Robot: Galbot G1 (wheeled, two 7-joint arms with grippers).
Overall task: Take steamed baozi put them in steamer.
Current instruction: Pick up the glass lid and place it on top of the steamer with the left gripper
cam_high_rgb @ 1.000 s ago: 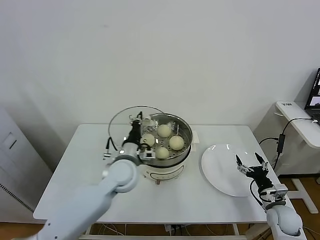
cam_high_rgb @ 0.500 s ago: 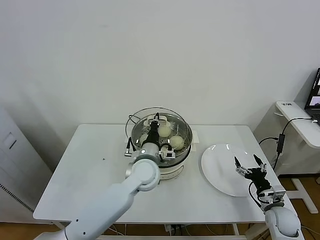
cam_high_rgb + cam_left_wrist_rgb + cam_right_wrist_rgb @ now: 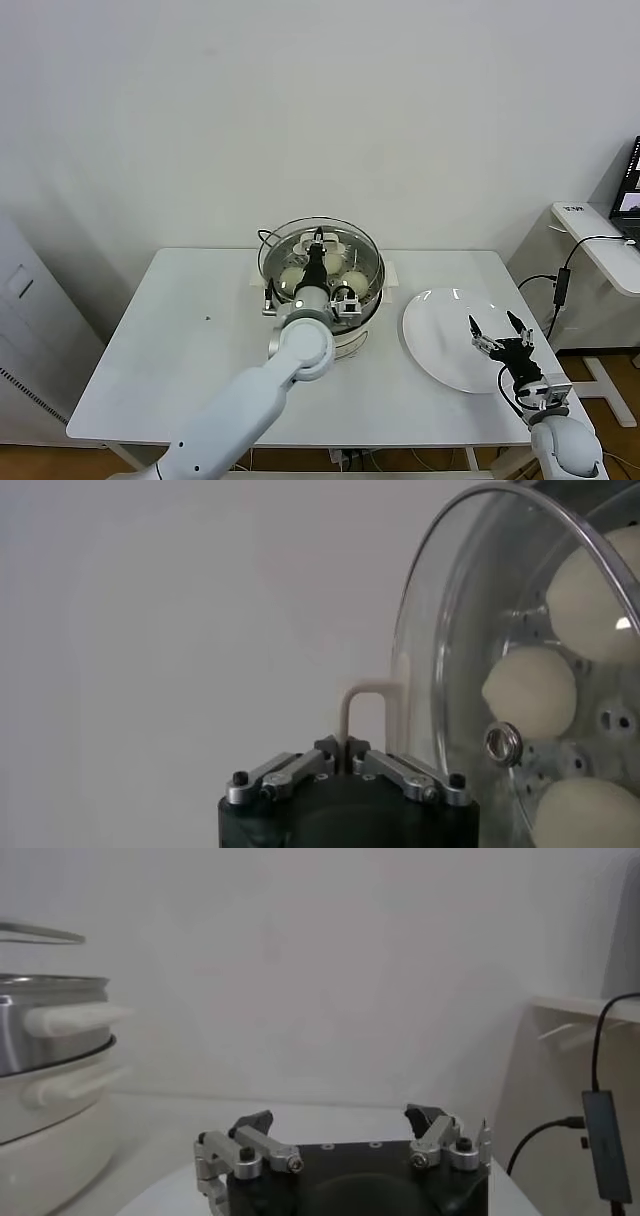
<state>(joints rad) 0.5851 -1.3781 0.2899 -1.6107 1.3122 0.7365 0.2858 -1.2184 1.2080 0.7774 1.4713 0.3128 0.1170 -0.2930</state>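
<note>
The steamer [image 3: 365,300], a shiny steel pot on a cream-white base, stands mid-table. Several cream-white baozi [image 3: 355,281] lie inside on its perforated tray [image 3: 612,720]. A round glass lid [image 3: 325,225] hangs over the pot, a little above the rim. My left gripper [image 3: 318,241] is shut on the lid's cream handle [image 3: 365,702]. In the left wrist view the baozi [image 3: 530,692] show through the glass of the lid [image 3: 440,630]. My right gripper [image 3: 497,333] stands open over the white plate [image 3: 440,330], holding nothing.
The plate lies bare to the right of the steamer [image 3: 50,1018]. A side table with a laptop [image 3: 628,190] and a hanging cable [image 3: 562,280] stands past the table's right edge. A white wall rises behind.
My left arm has carried the lid rightward, from beside the pot's left rim to over the pot. The right gripper has barely moved.
</note>
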